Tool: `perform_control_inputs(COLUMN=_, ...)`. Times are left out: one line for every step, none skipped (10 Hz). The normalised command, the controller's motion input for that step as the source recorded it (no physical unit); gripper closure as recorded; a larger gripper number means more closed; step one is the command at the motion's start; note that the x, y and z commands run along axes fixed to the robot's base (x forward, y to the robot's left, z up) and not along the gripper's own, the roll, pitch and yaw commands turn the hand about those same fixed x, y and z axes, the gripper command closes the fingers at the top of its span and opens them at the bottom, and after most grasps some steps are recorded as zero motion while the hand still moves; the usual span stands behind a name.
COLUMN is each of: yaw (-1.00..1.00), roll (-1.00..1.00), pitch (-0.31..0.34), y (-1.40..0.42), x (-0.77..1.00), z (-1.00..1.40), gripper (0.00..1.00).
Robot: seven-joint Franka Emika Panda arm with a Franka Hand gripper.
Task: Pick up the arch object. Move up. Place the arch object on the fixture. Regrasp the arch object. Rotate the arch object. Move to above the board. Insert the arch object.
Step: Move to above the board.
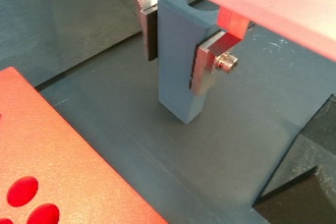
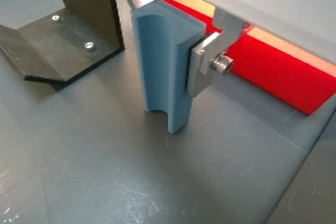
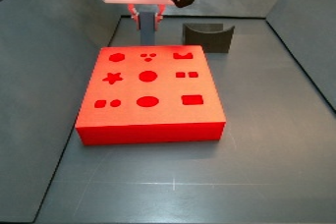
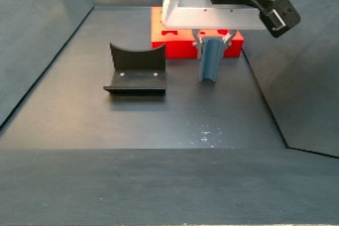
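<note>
The arch object [image 1: 178,71] is a slate blue-grey block with a groove down one face. It stands upright between my fingers and shows in both wrist views [image 2: 157,71]. My gripper [image 1: 180,51] is shut on its upper part, and a silver finger [image 2: 205,63] presses one side. The block's lower end is at or just above the grey floor; I cannot tell which. In a side view it [image 4: 212,61] hangs right of the fixture [image 4: 133,71], in front of the red board [image 4: 166,34]. In a side view the gripper [image 3: 144,14] is behind the board's [image 3: 147,95] far edge.
The fixture [image 2: 66,31] stands close beside the block, and also shows in a side view [image 3: 207,36]. The board's corner [image 1: 53,159] lies near the block's other side. Dark enclosure walls [image 4: 47,61] slope up around the floor.
</note>
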Motion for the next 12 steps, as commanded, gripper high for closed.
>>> perform_control_inputs(yaw=-0.35, roll=-0.29, pitch=0.091, y=0.07, x=0.12, z=1.0, gripper=1.0)
perform_control_inputs(yaw=-0.35, roll=-0.29, pitch=0.103, y=0.07, x=0.11, z=1.0, gripper=1.0)
perform_control_inputs(yaw=-0.24, roll=-0.3, pitch=0.118, y=0.07, x=0.11, z=1.0, gripper=1.0)
perform_control_inputs(yaw=-0.16, roll=-0.3, pitch=0.108, y=0.07, x=0.1, z=1.0, gripper=1.0)
perform_control_inputs(yaw=-0.11, roll=-0.28, pitch=0.09, y=0.07, x=0.1, z=1.0, gripper=1.0)
perform_control_inputs(yaw=-0.08, roll=-0.23, pitch=0.079, y=0.07, x=0.1, z=1.0, gripper=1.0)
perform_control_inputs(yaw=-0.05, roll=-0.19, pitch=0.073, y=0.07, x=0.09, z=1.0, gripper=1.0)
perform_control_inputs(yaw=-0.04, roll=-0.16, pitch=0.07, y=0.07, x=0.09, z=1.0, gripper=1.0)
perform_control_inputs(yaw=-0.03, roll=-0.15, pitch=0.068, y=0.07, x=0.09, z=1.0, gripper=1.0)
perform_control_inputs(yaw=-0.03, roll=-0.14, pitch=0.066, y=0.07, x=0.08, z=1.0, gripper=1.0)
perform_control_inputs(yaw=-0.03, roll=-0.14, pitch=0.066, y=0.07, x=0.08, z=1.0, gripper=1.0)
perform_control_inputs(yaw=-0.03, roll=-0.13, pitch=0.069, y=0.07, x=0.07, z=1.0, gripper=1.0)
